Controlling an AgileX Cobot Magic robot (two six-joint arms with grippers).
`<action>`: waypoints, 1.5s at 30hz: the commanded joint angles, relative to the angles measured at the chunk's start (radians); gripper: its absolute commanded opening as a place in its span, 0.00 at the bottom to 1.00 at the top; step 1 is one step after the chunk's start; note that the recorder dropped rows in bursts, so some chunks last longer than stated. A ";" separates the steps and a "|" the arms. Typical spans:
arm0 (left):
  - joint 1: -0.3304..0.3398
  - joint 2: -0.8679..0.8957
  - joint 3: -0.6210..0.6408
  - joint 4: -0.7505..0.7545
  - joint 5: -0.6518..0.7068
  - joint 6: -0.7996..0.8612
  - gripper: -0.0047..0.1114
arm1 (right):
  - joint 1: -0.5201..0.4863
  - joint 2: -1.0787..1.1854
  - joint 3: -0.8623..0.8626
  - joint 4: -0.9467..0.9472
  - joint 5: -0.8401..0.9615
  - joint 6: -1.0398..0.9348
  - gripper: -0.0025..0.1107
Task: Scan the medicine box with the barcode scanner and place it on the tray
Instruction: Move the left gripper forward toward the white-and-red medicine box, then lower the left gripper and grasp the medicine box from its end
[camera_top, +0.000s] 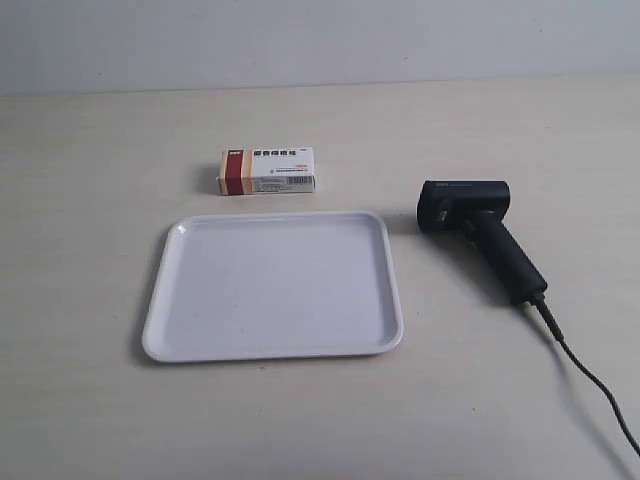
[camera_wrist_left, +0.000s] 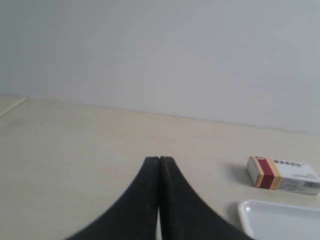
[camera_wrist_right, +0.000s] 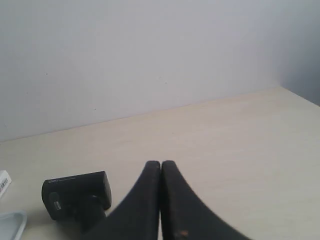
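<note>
closest to the exterior camera is the thin black cable (camera_top: 590, 382), trailing off the scanner's handle toward the near right corner of the frame. it belongs to the barcode scanner (camera_top: 478, 228), lying flat on the pale table (camera_top: 90, 200) with its blocky head pointing toward the tray and the handle angled back toward the camera

tray (camera_top: 160, 325) sits flat in the middle, white with a low raised rim, nothing on it. its right edge is near the scanner head with a narrow strip of bare table between them, not touching

medicine box (camera_top: 267, 171) lies just past the tray's far edge, apart from it with a small gap. barcode side faces the camera, red and tan band at its left end. plenty of bare table to the left of the box and tray, along the near edge, and behind the box up to the wall

neither arm shows in the exterior view. left gripper (camera_wrist_left: 159, 160) has its jaws clenched tip to tip, holding nothing, above bare table with the box and a tray corner off to one side. right gripper (camera_wrist_right: 161, 163) has its jaws pressed together too, empty, with the scanner head sitting beside and beyond them, well clear
</note>
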 joint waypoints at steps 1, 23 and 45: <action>0.000 -0.007 0.000 -0.009 -0.044 -0.184 0.05 | -0.006 -0.006 0.004 0.000 0.000 -0.006 0.02; 0.008 0.961 -0.503 -0.148 -0.332 0.202 0.04 | -0.006 -0.006 0.004 0.000 -0.364 0.047 0.02; -0.023 2.039 -1.244 -1.499 0.819 2.026 0.09 | -0.006 -0.006 0.004 0.067 -0.427 -0.041 0.02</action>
